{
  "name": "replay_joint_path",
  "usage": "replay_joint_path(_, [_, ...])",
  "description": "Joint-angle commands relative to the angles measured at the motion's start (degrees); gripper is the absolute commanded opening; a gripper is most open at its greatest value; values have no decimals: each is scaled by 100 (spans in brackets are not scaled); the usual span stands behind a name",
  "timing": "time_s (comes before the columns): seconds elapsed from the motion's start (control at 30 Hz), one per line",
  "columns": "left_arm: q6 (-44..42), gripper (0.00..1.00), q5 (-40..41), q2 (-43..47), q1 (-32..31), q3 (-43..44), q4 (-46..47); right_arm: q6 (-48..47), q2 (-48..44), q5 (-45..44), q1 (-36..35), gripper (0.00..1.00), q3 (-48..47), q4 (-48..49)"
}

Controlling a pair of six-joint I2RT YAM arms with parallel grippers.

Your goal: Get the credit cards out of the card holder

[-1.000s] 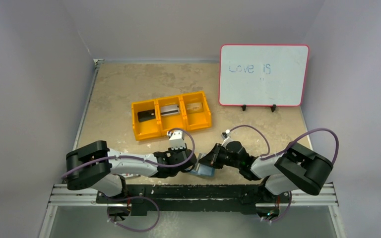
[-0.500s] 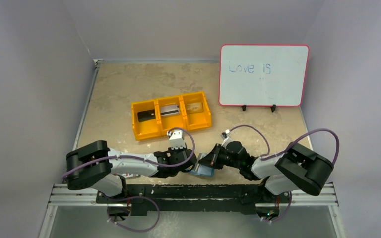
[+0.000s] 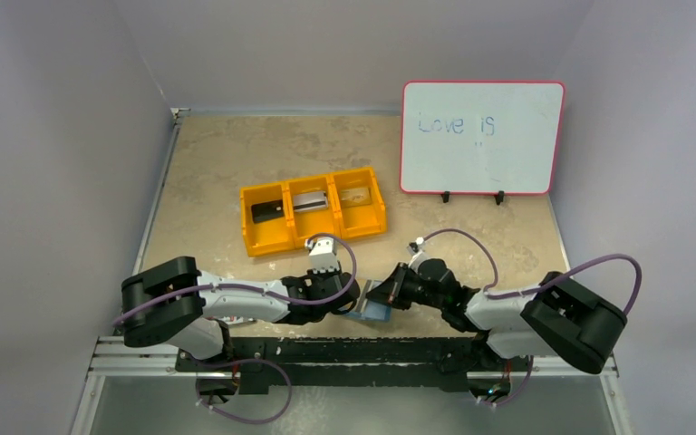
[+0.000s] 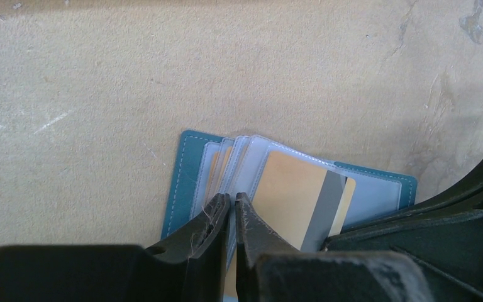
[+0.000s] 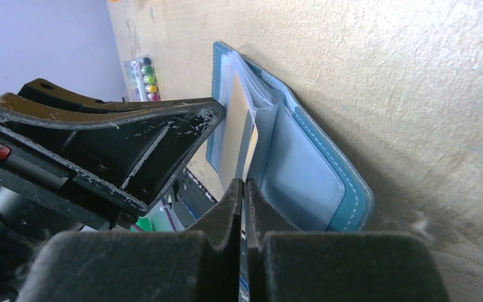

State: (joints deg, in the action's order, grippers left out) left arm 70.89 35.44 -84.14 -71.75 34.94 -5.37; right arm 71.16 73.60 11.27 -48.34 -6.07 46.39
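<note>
1. Just a little left of the worktop's centre, the orange bin (image 3: 272, 246) sits at roughly 11 o'clock from the card holder (image 4: 185, 170), well apart from it. It has a black card (image 3: 267, 210) in the left compartment, a silver-grey card (image 3: 309, 201) in the middle one and a tan-ish card (image 3: 355, 194) in the right one.
2. The left claw (image 4: 231, 202) is down low by the near edge. Its fingers are squeezed almost together, pinching the clear sleeves on the holder's left half, with just a sliver of a gap showing.
3. The card holder lies open flat on the worktop right between the two claws, close to the 6 o'clock edge. The teal cover faces down and the clear sleeves are fanned out on top.
4. A tan card (image 4: 289, 195) with a grey stripe sits among those sleeves. Can't really tell how far it's still tucked in.
5. The right claw (image 5: 243, 187) comes in from the 3 o'clock side. Its fingers are closed down to a thin slit and look clamped on the edge of that tan card.
6. In the right wrist view a pack of coloured markers (image 5: 143, 74) peeks out at 11 o'clock, beyond the left claw.
7. A whiteboard (image 3: 480, 145) with "Love is" on it stands at about 1 o'clock from the holder, far back.
</note>
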Motion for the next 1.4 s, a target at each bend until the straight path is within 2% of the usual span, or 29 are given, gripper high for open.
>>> replay_joint_path(0.0, [-61,9,-257,-242,-5,-118,-711,-16,-182,-9,17,0,55,-260])
replay_joint_path(0.17, [-68,9,-257,-172,-5,-69,-742,36,-194,-65,26,0,152,-275])
replay_joint_path(0.27, [-104,12,-220,7,-6,-86,-696,11,-68,-71,36,0,102,-179])
replay_joint_path(0.53, [-585,34,-350,742,-5,-306,-193,-32,771,59,44,0,-92,271])
replay_joint_path(0.67, [-975,40,-534,604,-15,-178,-390,-36,1011,121,44,0,-159,417])
replay_joint_path(0.83, [-1383,40,-386,145,-48,315,-1059,-77,1039,107,49,0,-254,315])
replay_joint_path(1.0, [-1293,35,-20,-433,-147,731,-1874,-92,947,76,44,0,-268,215])
replay_joint_path(1.17, [-1079,28,173,-821,-224,836,-2295,-82,844,54,57,0,-218,61])
replay_joint_path(1.37, [-1015,26,229,-999,-309,866,-2342,-71,598,17,54,0,-117,-56])
